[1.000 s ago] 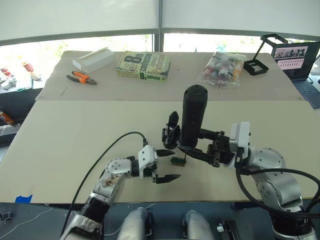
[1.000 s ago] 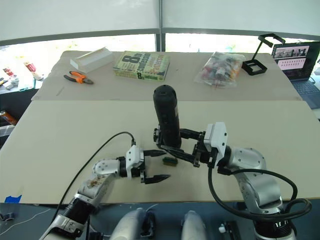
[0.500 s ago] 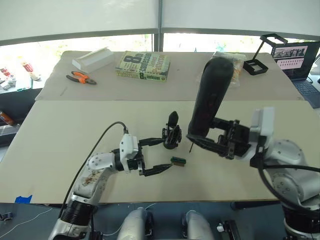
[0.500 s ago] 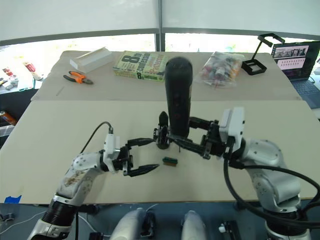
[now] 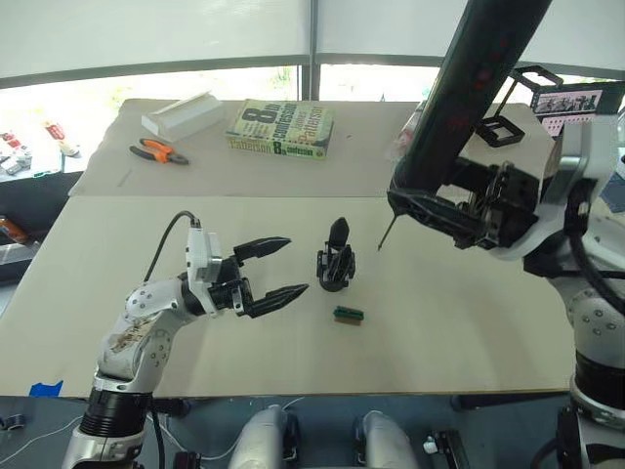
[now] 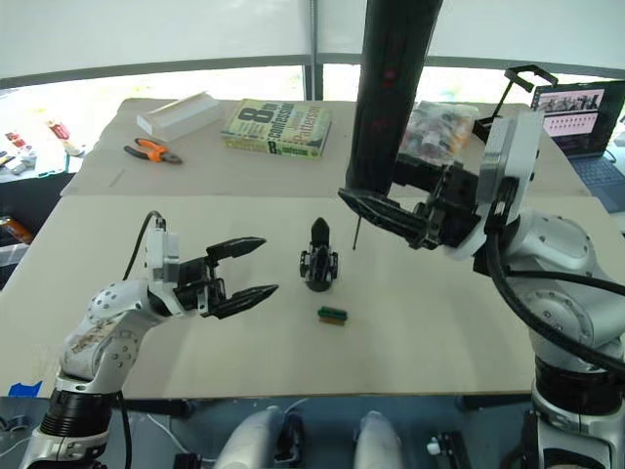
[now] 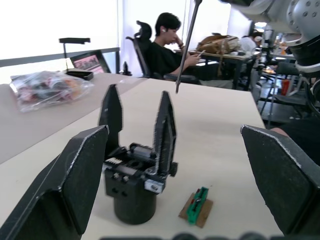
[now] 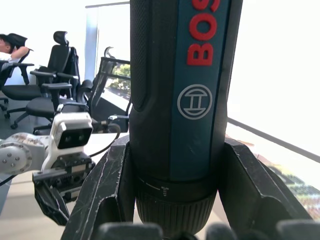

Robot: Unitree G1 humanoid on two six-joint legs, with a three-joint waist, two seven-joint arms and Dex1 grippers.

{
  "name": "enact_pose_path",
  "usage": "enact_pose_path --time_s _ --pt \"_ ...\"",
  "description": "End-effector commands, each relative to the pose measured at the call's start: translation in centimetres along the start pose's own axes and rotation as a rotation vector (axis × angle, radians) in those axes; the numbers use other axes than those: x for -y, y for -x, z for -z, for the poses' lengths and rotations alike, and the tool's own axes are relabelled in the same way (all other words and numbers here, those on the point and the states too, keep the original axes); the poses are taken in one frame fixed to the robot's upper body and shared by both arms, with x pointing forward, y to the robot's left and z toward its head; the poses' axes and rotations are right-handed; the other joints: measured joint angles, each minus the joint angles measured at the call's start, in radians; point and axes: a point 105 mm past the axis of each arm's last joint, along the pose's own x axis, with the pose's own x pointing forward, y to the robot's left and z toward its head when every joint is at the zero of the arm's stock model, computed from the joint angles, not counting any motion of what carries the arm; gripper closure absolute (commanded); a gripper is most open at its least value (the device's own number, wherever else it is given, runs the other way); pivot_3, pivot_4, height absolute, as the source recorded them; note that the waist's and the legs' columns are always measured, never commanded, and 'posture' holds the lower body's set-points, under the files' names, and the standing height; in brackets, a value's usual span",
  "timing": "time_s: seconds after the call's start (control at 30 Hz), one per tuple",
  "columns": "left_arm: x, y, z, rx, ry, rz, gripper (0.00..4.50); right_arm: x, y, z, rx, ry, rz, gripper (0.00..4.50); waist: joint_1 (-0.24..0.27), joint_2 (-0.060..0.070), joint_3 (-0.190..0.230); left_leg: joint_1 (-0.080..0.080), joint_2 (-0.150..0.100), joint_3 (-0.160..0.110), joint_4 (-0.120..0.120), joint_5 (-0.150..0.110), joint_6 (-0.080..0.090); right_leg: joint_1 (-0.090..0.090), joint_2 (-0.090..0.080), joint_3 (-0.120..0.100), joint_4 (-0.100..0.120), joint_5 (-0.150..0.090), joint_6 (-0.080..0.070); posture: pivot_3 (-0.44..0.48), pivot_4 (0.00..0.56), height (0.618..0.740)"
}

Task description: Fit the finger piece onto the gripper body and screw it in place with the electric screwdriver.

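Bench (image 5: 146,293) inventory first: I count one small black gripper body (image 5: 335,267) standing upright on its round base near the middle, with two pointed black fingers (image 7: 164,131) rising from it in my left wrist view. One tiny green block (image 5: 349,315) lies just beside it, apart. My right pincer (image 5: 459,210) is clamped around one long thick black electric screwdriver (image 5: 467,88) with red marks, raised off the bench, its thin metal bit (image 5: 387,233) hanging in the air near the gripper body, not touching. My left pincer (image 5: 271,269) hovers spread wide, empty, beside that body. At the far edge: one book (image 5: 279,128), one orange-handled pliers (image 5: 160,151), one clear bag (image 6: 437,127) of small items.
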Motion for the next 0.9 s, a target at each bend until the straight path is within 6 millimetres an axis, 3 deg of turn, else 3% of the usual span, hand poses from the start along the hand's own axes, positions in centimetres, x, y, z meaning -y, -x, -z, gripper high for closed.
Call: enact_pose_path --time_s 0.03,0.3,0.9 --pt "-0.2 0.5 0.4 -0.008 -0.021 -0.032 0.0 0.3 -0.2 -1.6 0.057 0.018 -0.01 2.59 0.0 0.0 0.0 0.0 0.0 0.0 0.0 0.0 0.0 0.0 0.0 0.0 0.0 0.0 0.0 0.0 0.15 0.74" --pt "-1.0 1.0 2.5 -0.048 -0.058 -0.104 0.0 0.4 -2.1 -1.5 0.093 -0.004 -0.057 2.59 -0.003 0.0 0.0 0.0 0.0 0.001 0.0 0.0 0.0 -0.001 0.0 0.0 0.0 0.0 0.0 0.0 0.15 0.74" --pt "-0.6 -0.7 5.9 -0.14 -0.031 -0.079 0.0 0.0 -4.6 1.5 0.117 -0.035 -0.094 2.59 -0.004 0.0 0.0 -0.001 0.0 0.002 -0.001 0.0 -0.001 -0.002 0.0 0.0 0.0 0.0 0.0 0.0 0.15 0.74"
